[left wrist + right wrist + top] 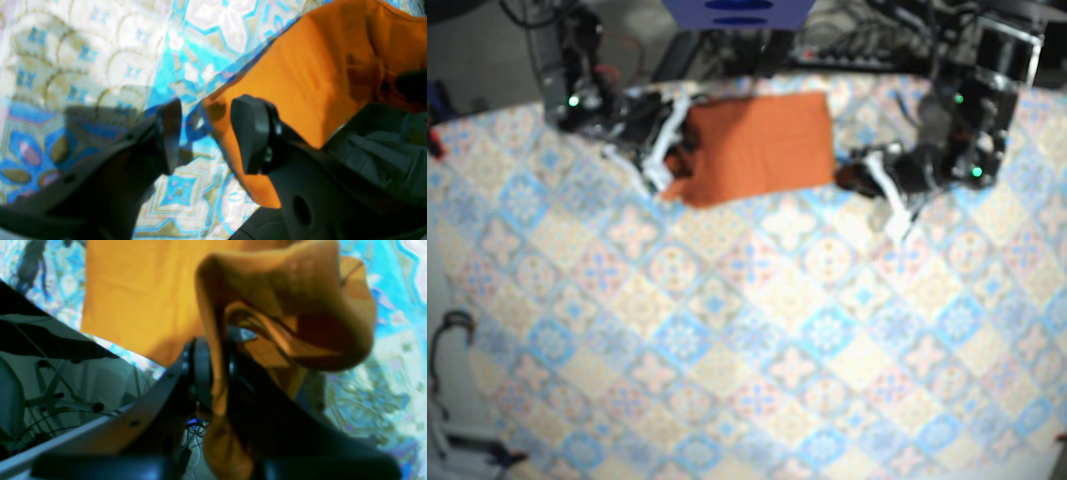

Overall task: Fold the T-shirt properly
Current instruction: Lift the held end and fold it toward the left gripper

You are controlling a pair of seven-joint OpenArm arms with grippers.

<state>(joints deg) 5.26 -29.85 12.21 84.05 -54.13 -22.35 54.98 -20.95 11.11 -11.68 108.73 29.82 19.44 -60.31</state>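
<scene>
The orange T-shirt lies folded into a rough rectangle at the back middle of the table. My right gripper is shut on a bunched fold of the shirt, which humps up above the fingers; in the base view it sits at the shirt's left corner. My left gripper stands open at the shirt's right end. An edge of the orange cloth lies between its fingers, with one black pad over the fabric and the other over the tablecloth.
A blue, white and tan patterned tablecloth covers the table. Cables and dark equipment crowd the back edge. In the right wrist view the table's edge and a frame with wires show at the left.
</scene>
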